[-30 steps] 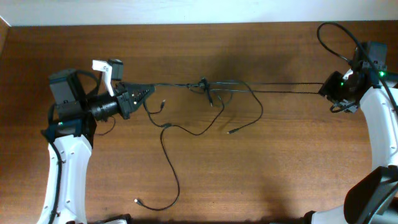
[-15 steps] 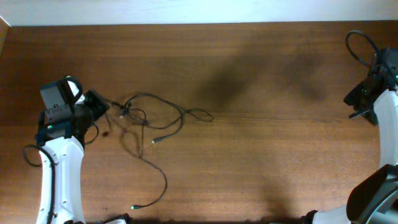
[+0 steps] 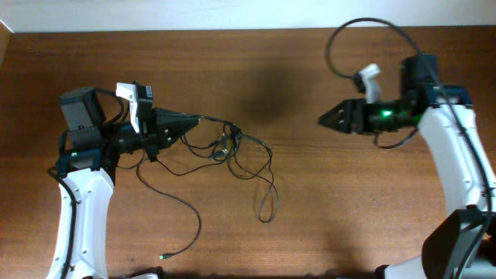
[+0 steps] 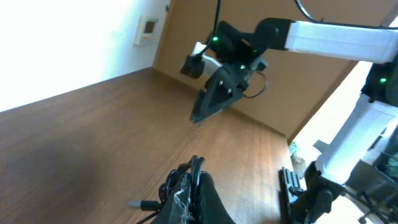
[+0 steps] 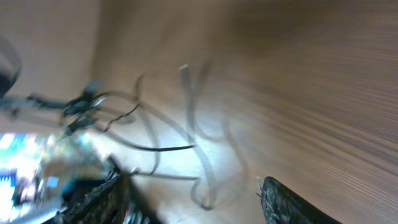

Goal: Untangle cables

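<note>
A second ago one strand ran taut between our two grippers; now it lies slack. Our right gripper (image 3: 325, 120) has let go. Its jaws stand wide apart with nothing between them, tips turned toward the tangle but well apart from it. Our left gripper (image 3: 190, 122) is clamped fully closed on the cables (image 3: 232, 149). They leave its jaw tips and fall into a loose knot just ahead of them, and one long strand trails away behind the jaws to a small plug end (image 3: 163, 255) on the table (image 3: 349, 225). We judge that the pull did not clear the knot: crossings remain just beyond the left jaws, so the right jaws need a fresh strand to grip. We see no container, tray or bin in any view, so nothing lies in one.
</note>
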`<control>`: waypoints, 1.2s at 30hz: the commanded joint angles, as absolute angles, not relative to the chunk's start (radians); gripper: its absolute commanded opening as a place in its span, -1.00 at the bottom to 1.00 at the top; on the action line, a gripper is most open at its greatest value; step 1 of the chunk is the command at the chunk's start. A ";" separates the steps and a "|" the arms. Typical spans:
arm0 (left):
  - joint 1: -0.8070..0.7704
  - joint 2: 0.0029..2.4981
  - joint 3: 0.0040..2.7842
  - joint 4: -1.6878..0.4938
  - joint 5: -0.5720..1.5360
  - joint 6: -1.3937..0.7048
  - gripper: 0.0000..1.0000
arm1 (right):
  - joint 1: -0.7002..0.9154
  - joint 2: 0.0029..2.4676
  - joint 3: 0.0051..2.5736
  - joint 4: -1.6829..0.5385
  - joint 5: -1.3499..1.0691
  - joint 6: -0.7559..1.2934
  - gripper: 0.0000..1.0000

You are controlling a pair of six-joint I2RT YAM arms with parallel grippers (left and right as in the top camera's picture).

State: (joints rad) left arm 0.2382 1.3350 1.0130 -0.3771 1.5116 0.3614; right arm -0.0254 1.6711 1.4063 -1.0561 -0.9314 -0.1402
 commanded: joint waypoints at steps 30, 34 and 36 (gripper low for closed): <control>0.019 1.325 1.031 -0.379 1.107 0.117 -1.00 | 0.500 1.534 1.492 -0.632 -1.039 -0.126 -0.92; -0.105 1.330 1.031 -0.416 0.572 -0.023 -1.00 | 0.440 1.426 1.509 -0.626 -1.039 -0.126 -0.92; -0.139 1.337 1.031 -0.465 0.398 -0.031 -1.00 | 0.380 1.368 1.515 -0.620 -1.005 -0.115 -0.92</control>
